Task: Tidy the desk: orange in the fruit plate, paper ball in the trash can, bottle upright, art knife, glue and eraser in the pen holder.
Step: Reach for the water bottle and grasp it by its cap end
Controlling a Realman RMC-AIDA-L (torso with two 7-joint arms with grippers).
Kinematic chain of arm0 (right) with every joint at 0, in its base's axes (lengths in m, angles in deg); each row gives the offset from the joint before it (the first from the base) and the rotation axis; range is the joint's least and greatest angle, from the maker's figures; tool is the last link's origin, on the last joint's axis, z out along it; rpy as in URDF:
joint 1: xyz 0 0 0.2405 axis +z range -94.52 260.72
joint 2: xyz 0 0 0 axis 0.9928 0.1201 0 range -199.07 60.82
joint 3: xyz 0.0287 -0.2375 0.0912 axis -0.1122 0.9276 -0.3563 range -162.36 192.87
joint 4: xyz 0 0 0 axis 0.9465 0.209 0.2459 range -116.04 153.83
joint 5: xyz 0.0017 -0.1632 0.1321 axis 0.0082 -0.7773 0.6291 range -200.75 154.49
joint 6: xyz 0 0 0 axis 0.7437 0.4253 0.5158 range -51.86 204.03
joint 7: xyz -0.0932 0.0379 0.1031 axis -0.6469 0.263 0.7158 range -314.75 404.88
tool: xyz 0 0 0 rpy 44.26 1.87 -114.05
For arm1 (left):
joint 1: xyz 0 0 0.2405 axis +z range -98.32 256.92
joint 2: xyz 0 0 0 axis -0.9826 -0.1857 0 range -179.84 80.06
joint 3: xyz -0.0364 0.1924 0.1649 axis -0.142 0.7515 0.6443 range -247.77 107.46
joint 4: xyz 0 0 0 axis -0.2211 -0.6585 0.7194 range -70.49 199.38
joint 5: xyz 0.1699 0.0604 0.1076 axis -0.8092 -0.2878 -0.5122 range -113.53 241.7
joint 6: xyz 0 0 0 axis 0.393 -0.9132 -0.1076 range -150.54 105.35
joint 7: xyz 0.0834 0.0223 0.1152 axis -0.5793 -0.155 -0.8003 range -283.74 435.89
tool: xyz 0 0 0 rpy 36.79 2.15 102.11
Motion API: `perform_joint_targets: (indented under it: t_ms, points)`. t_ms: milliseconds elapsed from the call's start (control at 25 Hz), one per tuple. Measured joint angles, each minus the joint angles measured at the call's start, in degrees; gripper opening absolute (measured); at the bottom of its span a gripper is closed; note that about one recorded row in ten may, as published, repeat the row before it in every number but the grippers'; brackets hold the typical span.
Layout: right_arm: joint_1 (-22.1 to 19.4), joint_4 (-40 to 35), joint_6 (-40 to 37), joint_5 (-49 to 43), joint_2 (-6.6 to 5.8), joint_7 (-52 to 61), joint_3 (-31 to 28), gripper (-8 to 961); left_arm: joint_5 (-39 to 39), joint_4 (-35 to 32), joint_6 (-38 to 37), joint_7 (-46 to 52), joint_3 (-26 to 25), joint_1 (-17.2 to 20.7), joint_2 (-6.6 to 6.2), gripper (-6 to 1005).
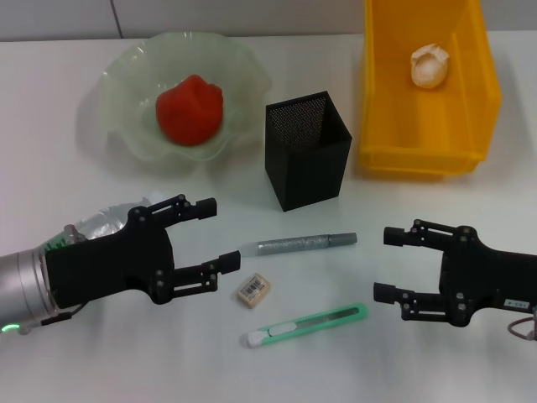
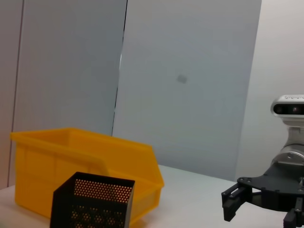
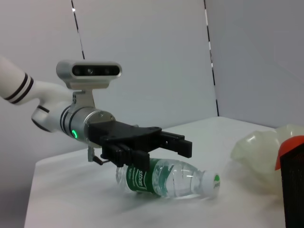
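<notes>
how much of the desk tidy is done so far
Done: orange in fruit plate, paper ball in trash can. In hand: nothing; left claw open over the lying bottle. Left: bottle, glue, eraser, art knife. Right claw open.

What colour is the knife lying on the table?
The long plastic art knife is light green with a white tip, clearest in the head view.
</notes>
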Motion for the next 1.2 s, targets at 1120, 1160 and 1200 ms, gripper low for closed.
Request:
perform_joint_targets:
  t_ms: [1120, 1160, 1200]
  points:
    - [0.9, -0.2, 3.2, 0.3, 0.44, -0.2, -0.2, 782, -22.9, -34.7, 3.4, 43.2, 8.6, -8.8, 0.1, 801]
    - [0.9, -0.2, 3.2, 0.3, 0.44, -0.2, -0.2, 782, -22.9, -34.7, 3.4, 43.2, 8.6, -8.8, 0.1, 801]
    - [0.9, -0.2, 3.2, 0.3, 0.44, -0.2, -0.3, 781, -25.0, -35.4, 3.3, 45.1, 9.7, -9.8, 0.12, 801]
